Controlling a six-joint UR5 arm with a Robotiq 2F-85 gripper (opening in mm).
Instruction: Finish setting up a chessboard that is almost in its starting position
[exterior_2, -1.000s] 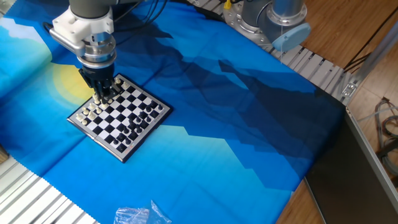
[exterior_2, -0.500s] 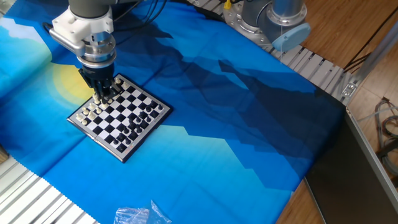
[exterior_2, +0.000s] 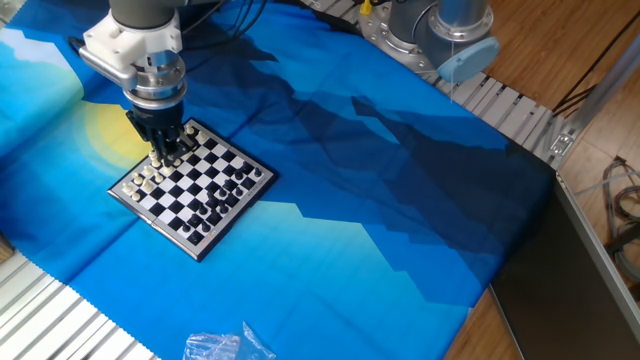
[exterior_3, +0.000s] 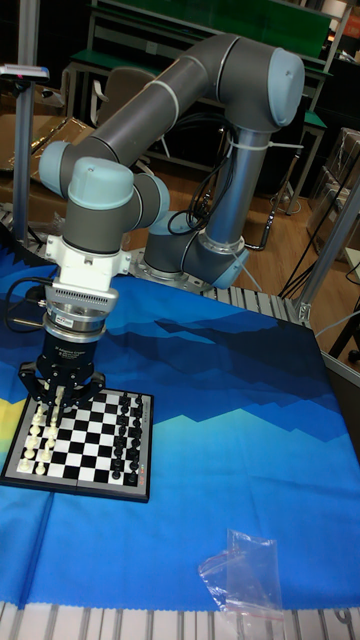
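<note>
Where fingers meet chessboard, pieces blur.

1 chessboard, 1 pincer, 1 plastic bag, 1 blue cloth.

1. The gripper hides part of the far-left edge of the chessboard; whether it holds a piece cannot be told.
2. The pieces are too small to identify by kind.
3. The plastic bag is cut off by the fixed view's bottom edge.

Chessboard on cloth; gripper over its far-left edge; plastic bag near front edge.
</note>
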